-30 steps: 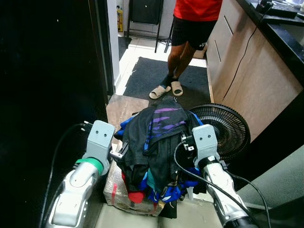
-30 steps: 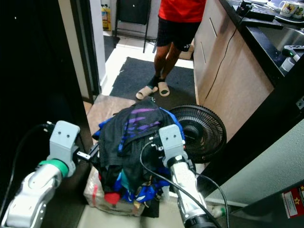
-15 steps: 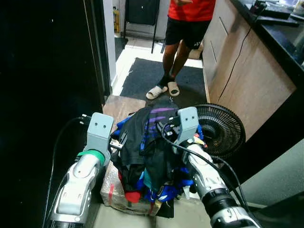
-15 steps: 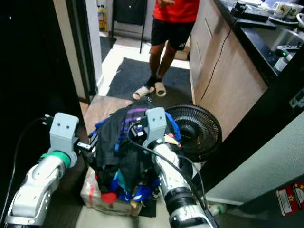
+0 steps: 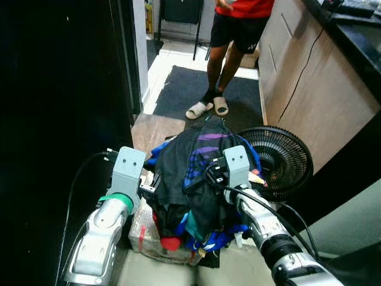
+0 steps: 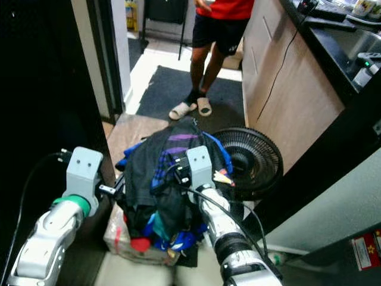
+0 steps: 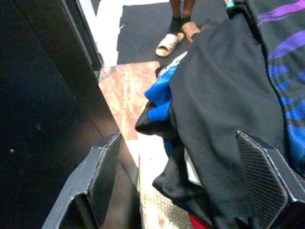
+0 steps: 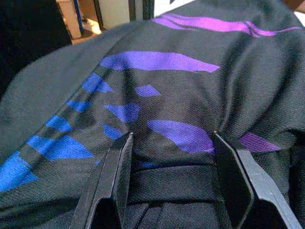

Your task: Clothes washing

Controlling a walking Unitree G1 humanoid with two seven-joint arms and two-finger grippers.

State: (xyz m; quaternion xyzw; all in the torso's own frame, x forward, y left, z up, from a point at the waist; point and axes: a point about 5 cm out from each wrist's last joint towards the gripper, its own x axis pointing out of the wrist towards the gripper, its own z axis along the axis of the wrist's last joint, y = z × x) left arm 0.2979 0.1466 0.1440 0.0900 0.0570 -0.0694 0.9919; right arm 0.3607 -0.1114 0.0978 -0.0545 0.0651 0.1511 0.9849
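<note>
1. Left eye view: the heap of dark clothes, black cloth with purple and blue stripes over blue and red pieces, sits on a plastic-wrapped box on the floor, between the two silver arms and just beside a black round floor fan.
2. I judge the main risk is that the heap slides off the box or falls apart when lifted, because it is loose, piled high and only pinched at its sides.
3. A hanging piece could also catch the fan grille, which is very near to the right side of the heap.
4. A person in red shirt and black shorts stands on the dark mat beyond the heap, so carrying the clothes forward may meet this person.
5. The left gripper is spread wide, its fingers on both sides of the black cloth edge, not yet pressing it.
6. The right gripper is also spread, its fingertips pushing into the striped cloth, with a fold between them.
</note>
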